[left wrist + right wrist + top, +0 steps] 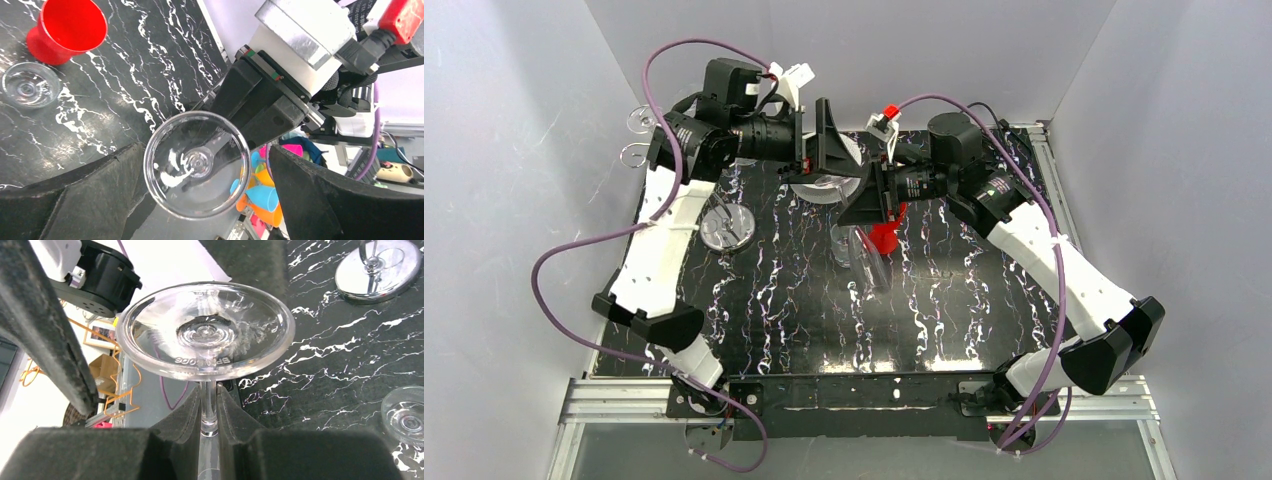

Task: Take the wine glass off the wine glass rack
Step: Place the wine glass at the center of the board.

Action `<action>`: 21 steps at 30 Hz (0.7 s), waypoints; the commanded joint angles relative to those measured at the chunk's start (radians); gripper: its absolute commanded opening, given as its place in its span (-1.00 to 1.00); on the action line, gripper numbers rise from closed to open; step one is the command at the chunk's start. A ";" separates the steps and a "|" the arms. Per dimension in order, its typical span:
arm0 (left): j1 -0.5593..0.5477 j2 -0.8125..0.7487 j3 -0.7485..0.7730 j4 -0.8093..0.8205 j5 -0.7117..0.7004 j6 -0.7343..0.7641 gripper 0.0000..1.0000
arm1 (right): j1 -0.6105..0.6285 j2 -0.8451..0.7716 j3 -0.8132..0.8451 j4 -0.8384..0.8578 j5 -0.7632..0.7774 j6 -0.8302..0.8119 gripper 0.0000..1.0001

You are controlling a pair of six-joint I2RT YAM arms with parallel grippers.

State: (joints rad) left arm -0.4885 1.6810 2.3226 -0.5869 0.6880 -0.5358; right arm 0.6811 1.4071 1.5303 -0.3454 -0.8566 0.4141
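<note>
Clamping the wine glass (205,330) stem, right tool (209,412) hides its bowl

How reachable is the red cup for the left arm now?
Probably not directly: the right gripper, shut on the glass stem, sits partly over the cup from above, and the glass foot lies between the left arm's open jaws.

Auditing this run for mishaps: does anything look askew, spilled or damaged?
The wine glass hangs on its side in mid-air, its stem pinched by the right gripper, its foot facing the open left gripper. Nothing looks spilled or broken.
</note>
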 commanded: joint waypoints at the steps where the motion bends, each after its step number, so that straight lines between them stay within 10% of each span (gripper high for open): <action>1: -0.001 -0.078 -0.030 -0.005 -0.046 0.038 0.96 | -0.007 -0.048 0.002 0.010 0.056 0.000 -0.97; 13: 0.025 -0.187 -0.114 0.049 -0.110 0.079 0.96 | -0.133 -0.066 0.091 -0.144 0.318 0.145 -0.97; 21: 0.025 -0.345 -0.379 0.198 -0.126 0.098 0.96 | -0.311 -0.068 0.163 -0.308 0.534 0.529 -0.97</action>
State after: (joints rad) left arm -0.4667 1.4094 2.0308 -0.4751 0.5621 -0.4519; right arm 0.4076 1.3693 1.5974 -0.5972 -0.4183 0.7704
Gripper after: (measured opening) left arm 0.980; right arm 0.212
